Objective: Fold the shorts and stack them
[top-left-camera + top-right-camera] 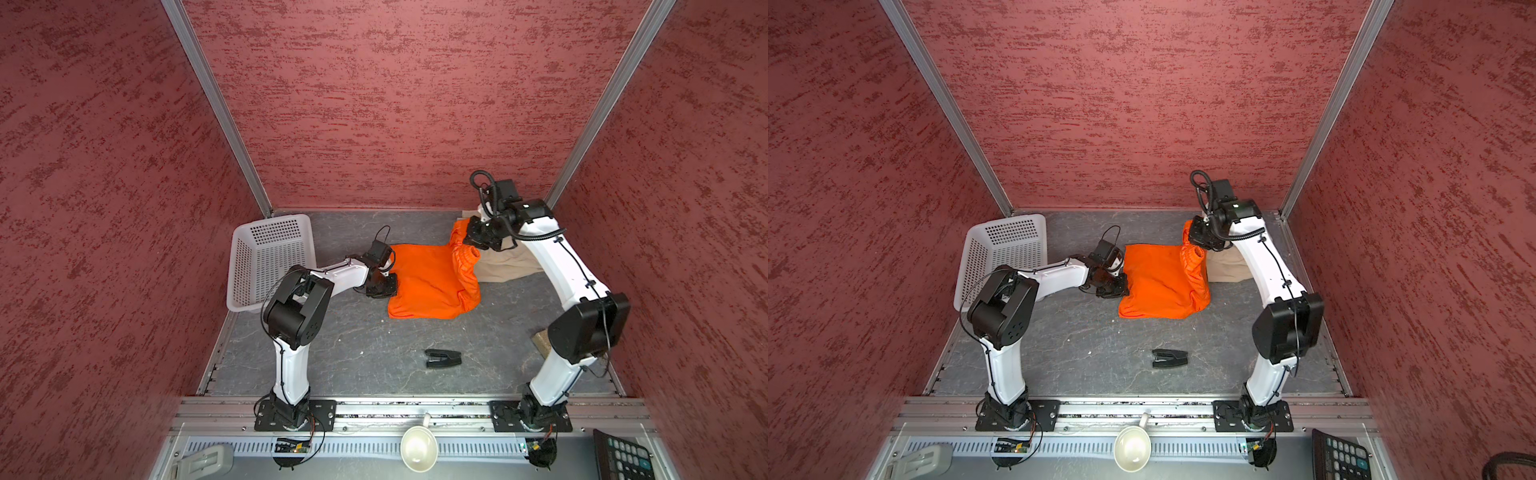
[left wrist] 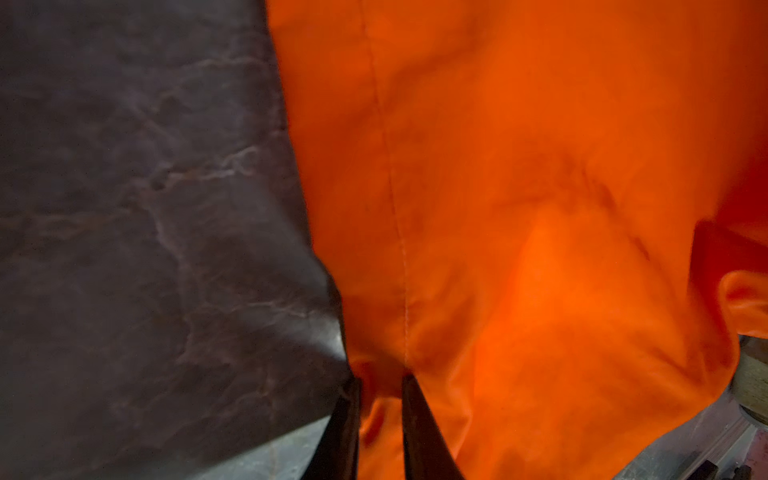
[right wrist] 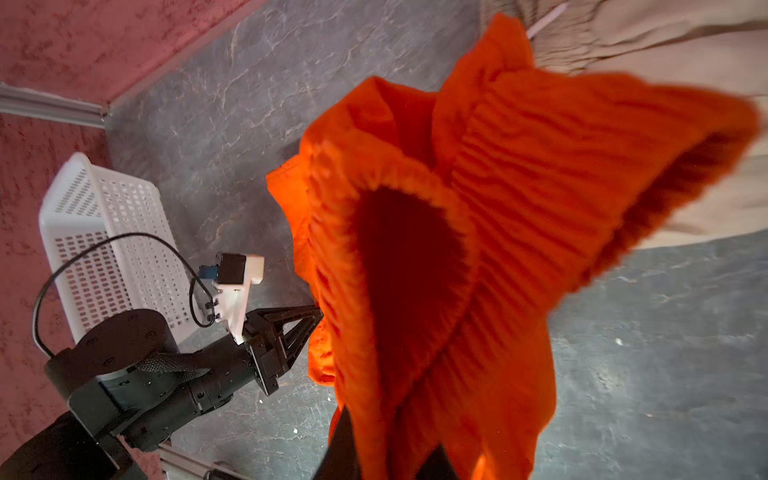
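At the left of both top views, a white perforated plastic basket [image 1: 266, 257] stands upright on the grey marbled tabletop [image 1: 353, 345], close to the red wall. Just right of it, the left gripper [image 1: 384, 286] reaches low to the left edge of the bright orange cloth shorts [image 1: 428, 286]. In the left wrist view its two dark fingers [image 2: 417, 424] pinch a fold of that orange edge, so it is grasping the cloth.

The orange pair lies mid-frame, its left part spread flat on the tabletop and its right part rising into a ridge. Below it, in the lower middle, a small black forked plastic piece [image 1: 442, 358] lies alone, well apart from the cloth.

At the upper right end of the ridge, the right gripper [image 1: 473, 237] is clenched on the gathered elastic waistband and holds it off the surface. The right wrist view shows the waist opening gaping.

Farthest right, beige cloth shorts [image 1: 509, 262] lie on the tabletop, partly under the right arm. The lifted orange waist overlaps their left edge, and a white drawstring [image 3: 544, 18] shows at their waist.
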You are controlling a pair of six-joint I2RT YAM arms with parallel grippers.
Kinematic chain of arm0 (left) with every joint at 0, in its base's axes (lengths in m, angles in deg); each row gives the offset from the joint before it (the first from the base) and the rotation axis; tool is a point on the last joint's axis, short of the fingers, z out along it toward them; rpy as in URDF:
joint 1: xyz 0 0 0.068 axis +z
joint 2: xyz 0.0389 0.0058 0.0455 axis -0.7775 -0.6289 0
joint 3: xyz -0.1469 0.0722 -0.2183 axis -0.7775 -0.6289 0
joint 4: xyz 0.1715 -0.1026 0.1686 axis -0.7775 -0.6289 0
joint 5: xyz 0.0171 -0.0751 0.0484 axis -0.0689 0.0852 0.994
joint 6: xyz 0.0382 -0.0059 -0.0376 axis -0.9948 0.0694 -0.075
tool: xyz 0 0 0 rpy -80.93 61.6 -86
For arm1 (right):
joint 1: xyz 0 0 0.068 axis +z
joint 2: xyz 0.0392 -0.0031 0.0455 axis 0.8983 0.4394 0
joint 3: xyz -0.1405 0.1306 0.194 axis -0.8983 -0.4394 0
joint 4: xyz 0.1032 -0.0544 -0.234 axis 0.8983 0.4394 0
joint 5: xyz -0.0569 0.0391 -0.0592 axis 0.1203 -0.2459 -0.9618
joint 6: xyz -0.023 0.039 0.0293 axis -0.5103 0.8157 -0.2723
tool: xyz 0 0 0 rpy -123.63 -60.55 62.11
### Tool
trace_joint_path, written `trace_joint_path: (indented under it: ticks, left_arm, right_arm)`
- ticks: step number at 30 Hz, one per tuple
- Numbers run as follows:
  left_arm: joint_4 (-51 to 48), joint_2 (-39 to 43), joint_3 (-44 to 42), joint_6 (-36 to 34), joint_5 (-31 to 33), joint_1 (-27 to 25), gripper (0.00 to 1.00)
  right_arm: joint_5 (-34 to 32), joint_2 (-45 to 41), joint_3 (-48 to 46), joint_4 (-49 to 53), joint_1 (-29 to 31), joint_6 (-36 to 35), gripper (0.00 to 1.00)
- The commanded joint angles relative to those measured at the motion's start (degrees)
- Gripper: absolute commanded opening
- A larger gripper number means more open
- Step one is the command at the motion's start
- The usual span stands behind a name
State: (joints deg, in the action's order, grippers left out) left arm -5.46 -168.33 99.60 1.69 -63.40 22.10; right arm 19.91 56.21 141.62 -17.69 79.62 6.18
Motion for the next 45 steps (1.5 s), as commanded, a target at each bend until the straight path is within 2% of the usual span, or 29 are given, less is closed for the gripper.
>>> trace_joint_path:
  ticks: [1,8,9,11,13,16,18,22,25,28,31,32,34,36,37,40,45]
  left_arm:
    - [-0.11,-2.63,-0.42,-0.58,0.38,-0.25,0.21]
    - [-0.67,-0.48,0.59,-0.32,1.19,0.76,0.24]
    - [-1.08,0.27,0.82,-0.25,1.43,1.12,0.25]
    - [-2.29,2.2,0.95,0.07,2.07,2.09,0.27]
    - [-3.68,5.03,0.46,0.92,3.25,3.5,0.29]
    - [-6.63,10.01,-0.73,2.5,5.23,6.27,0.37]
    - [-8.01,13.86,-1.71,3.79,6.41,8.39,0.37]
    - [-4.33,20.11,-4.03,4.81,3.27,11.22,0.37]
    - [1.63,21.3,-4.6,5.57,-2.64,11.24,0.38]
    - [5.81,18.42,-3.6,8.01,-7.3,10.31,0.38]
    - [3.83,13.83,-0.14,8.0,-6.14,8.29,0.36]
    - [2.49,12.15,0.86,8.3,-4.9,8.02,0.37]
    - [2.7,9.88,0.71,9.87,-3.25,8.4,0.44]
    - [4.89,8.54,-0.72,12.68,-3.1,9.93,0.47]
    - [6.21,8.29,-1.37,13.69,-3.28,10.48,0.48]
    - [8.34,7.35,-1.9,15.23,-3.26,11.66,0.49]
    - [9.64,4.11,-0.86,15.61,-3.48,12.47,0.6]
  right_arm:
    - [-3.73,3.73,3.55,-0.04,4.45,3.18,0.0]
    - [-1.79,13.38,5.27,-6.01,12.05,4.82,0.02]
    - [-0.47,14.7,4.88,-8.03,13.02,5.21,0.05]
    - [2.74,17.08,4.22,-12.34,14.51,5.87,0.18]
    - [6.56,19.03,3.88,-17.16,15.58,7.01,0.37]
    - [8.35,19.66,5.92,-19.85,15.71,7.93,0.48]
    - [8.36,18.61,7.9,-19.51,15.46,7.45,0.52]
    - [9.62,12.67,3.92,-21.74,13.2,8.07,0.54]
    - [11.18,5.6,-8.08,-27.77,9.24,10.74,0.51]
    - [13.05,1.25,-20.84,-35.75,6.03,13.4,0.4]
    - [13.92,1.4,-28.04,-38.82,5.68,13.11,0.31]
    - [14.44,1.73,-29.56,-39.72,5.76,13.31,0.31]
    - [14.01,1.53,-32.3,-41.98,6.25,13.59,0.34]
    - [11.9,1.89,-31.68,-40.88,7.01,12.2,0.47]
    - [10.7,2.38,-30.38,-39.81,7.52,11.22,0.49]
    - [6.94,4.99,-25.07,-37.52,9.88,8.3,0.53]
    - [1.36,11.5,-15.59,-37.36,13.58,6.71,0.56]
